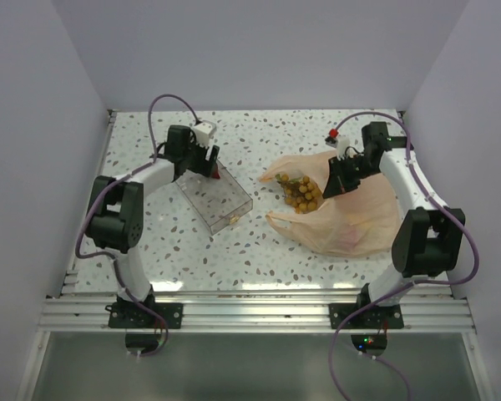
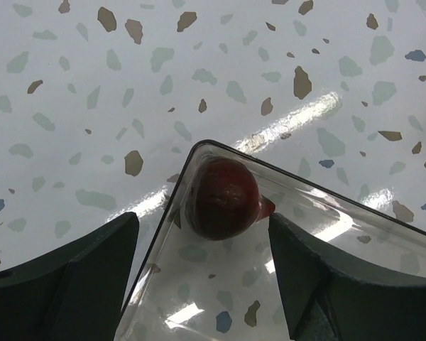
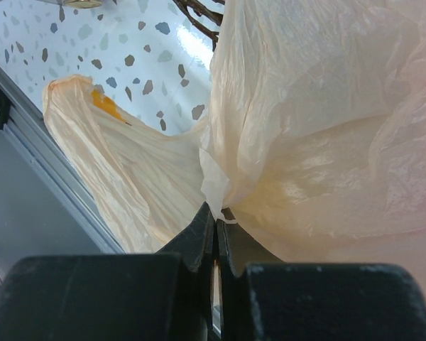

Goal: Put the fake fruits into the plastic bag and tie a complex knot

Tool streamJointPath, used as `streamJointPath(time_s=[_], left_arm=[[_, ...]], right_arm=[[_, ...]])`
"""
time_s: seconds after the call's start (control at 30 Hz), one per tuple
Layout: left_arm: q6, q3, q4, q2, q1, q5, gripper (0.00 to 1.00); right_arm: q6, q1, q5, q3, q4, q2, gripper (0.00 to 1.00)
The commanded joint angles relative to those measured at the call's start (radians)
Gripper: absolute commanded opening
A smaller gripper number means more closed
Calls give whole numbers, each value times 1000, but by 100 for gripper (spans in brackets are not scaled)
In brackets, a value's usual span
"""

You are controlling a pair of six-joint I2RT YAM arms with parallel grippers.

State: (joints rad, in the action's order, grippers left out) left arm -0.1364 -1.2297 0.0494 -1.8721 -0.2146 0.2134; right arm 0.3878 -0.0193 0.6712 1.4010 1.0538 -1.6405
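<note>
The left gripper [image 2: 202, 238] is seen with its jaws spread wide, and a red apple [image 2: 224, 197] is framed between them. The apple is lodged in a rounded corner of the clear tray [image 2: 220, 284], close against the tray wall. The left finger [image 2: 71, 277] is placed outside that wall, with a gap left to the fruit. The right finger [image 2: 341, 284] is set inside the tray, just beside the apple; whether contact is made cannot be told.

The right gripper [image 3: 214, 231] is closed tight on a gathered fold of the plastic bag [image 3: 319, 106], and the thin film is pinched between the jaws.

From above, the left gripper [image 1: 202, 154] is shown over the far corner of the tray [image 1: 221, 200], and the apple is partly hidden beneath it; a red patch of the fruit is still seen. The bag [image 1: 359, 221] is spread on the speckled table [image 1: 192, 259] to the right of the tray, apart from it, with its mouth turned toward the tray. A grape cluster [image 1: 303, 192] is seen in that mouth, between the tray and the right gripper [image 1: 341, 177].

In the right wrist view an orange-yellow patch [image 3: 106, 105] is shown through the film; its kind cannot be told, and it is not made out from above.
</note>
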Motion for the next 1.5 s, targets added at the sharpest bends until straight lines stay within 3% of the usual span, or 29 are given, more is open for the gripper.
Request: streamJointPath(time_s=[0.0,0.23,0.43,0.6,0.8,1.47], left_arm=[[63,-54,-88,-27,-9,-26,78],[60,47,-158,143,-31,-57,77],[130,61,-68,277,-78,-248,76],[303,19,105,237,-150,-397,72],[428,19,124,199,-180,-470,65],[480,-100,55,-50,-181,-552,63]], right_arm=[[11,1,-13,-10,-12,4,0],[26,1,-25,-10,2,8,0],[23,1,-12,-8,0,1,0],[13,1,-4,3,-3,-1,0],[23,1,-13,7,9,11,0],[29,1,-16,0,12,4,0]])
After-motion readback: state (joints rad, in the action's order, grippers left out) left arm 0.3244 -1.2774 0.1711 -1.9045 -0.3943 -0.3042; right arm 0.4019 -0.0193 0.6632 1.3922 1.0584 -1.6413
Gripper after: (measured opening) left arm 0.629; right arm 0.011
